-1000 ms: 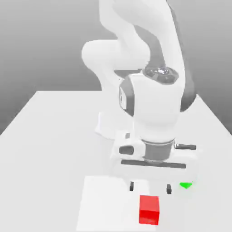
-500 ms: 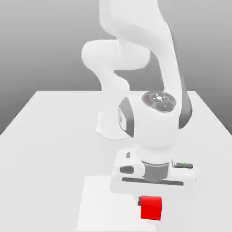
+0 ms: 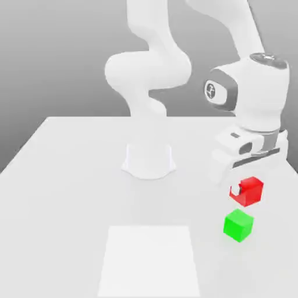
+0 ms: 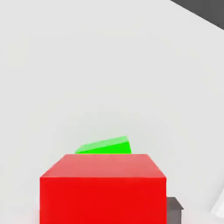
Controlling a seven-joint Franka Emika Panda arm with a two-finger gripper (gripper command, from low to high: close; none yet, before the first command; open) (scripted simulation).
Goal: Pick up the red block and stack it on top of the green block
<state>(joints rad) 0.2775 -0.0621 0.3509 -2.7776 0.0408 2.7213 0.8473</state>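
The red block [image 3: 250,191] hangs in the air at the exterior view's right, clamped in my gripper [image 3: 247,191], which is shut on it. Just below and slightly toward the exterior view's left, the green block [image 3: 238,225] rests on the white table. A small gap separates the two cubes. In the hand view the red block [image 4: 103,188] fills the foreground and a sliver of the green block [image 4: 105,145] peeks out behind it.
The arm's white base [image 3: 149,160] stands at the table's middle. A pale square patch [image 3: 148,259] is marked on the table [image 3: 64,192] near its front edge. The table's right edge runs close to the blocks.
The gripper closed on the red block at the front patch, lifted it and carried it up and toward the exterior view's right, ending above the green block.
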